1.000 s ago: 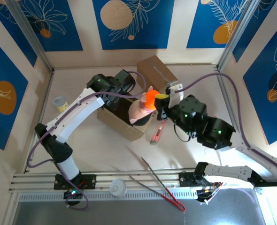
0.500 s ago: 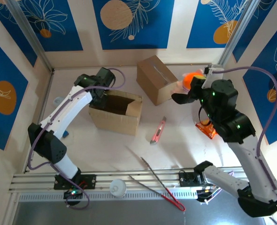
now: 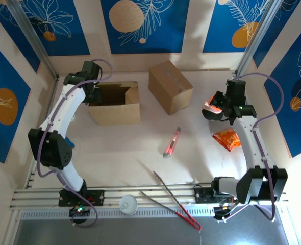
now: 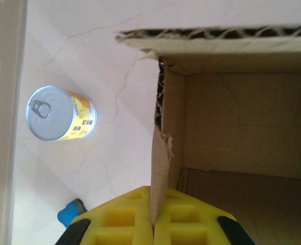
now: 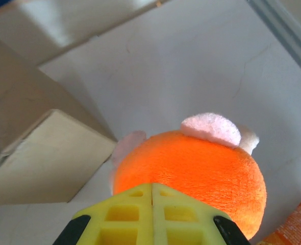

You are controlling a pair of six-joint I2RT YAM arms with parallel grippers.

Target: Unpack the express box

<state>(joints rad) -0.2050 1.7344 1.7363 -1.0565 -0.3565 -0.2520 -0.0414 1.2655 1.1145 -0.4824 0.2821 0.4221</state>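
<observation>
The open express box (image 3: pixel 115 104) sits in the upper left of the overhead view. What the left wrist view shows of its inside looks bare. The left hand (image 4: pixel 153 222) is clenched on the box's side wall, with the cardboard edge pinched between its yellow pads. A can (image 4: pixel 61 120) stands on the table (image 3: pixel 140 153) near that wall.

At the right of the overhead view, the right hand (image 5: pixel 152 199) is clamped on an orange plush toy (image 5: pixel 191 166). The toy is well clear of the box, with an orange snack packet (image 3: pixel 227 138) lying lower in the frame.

The step in hand, I judge, is setting this toy down. That calls for lowering it to a bare spot beside the packet and letting go. A sealed box (image 3: pixel 171 87) waits at top centre — the utility knife (image 3: pixel 171 144) lies mid-frame for it.
</observation>
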